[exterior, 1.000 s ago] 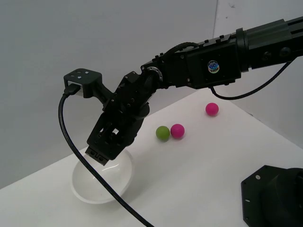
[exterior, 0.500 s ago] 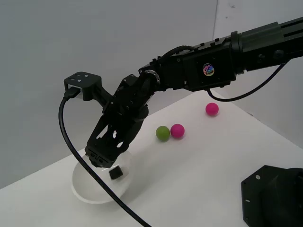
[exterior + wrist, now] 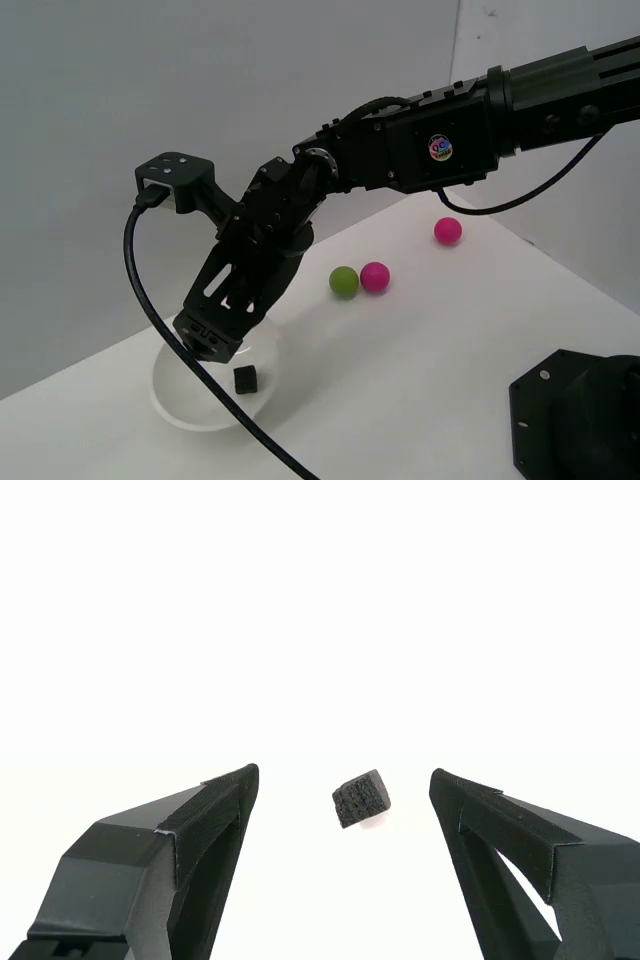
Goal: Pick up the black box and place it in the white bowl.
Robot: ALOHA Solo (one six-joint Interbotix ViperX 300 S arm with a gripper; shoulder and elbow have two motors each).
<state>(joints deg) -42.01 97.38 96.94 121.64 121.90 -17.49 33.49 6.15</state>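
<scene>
The black box (image 3: 245, 379) is a tiny matte cube lying inside the white bowl (image 3: 175, 400) at the exterior view's lower left. My gripper (image 3: 212, 345) hangs just above the bowl, a little above the box, open and empty. In the wrist view the black box (image 3: 361, 798) lies free on the white surface between my two spread fingers (image 3: 225, 805), touching neither, and my gripper (image 3: 345, 782) is plainly open.
A green ball (image 3: 344, 281) and a pink ball (image 3: 375, 276) sit side by side on the white table beyond the bowl. Another pink ball (image 3: 448, 231) lies farther back. A black base (image 3: 580, 420) stands at the lower right. A black cable (image 3: 180, 350) droops past the bowl.
My gripper opened over the bowl and let go of the black box, which dropped into the bowl. The gripper has stayed at about the same height.
</scene>
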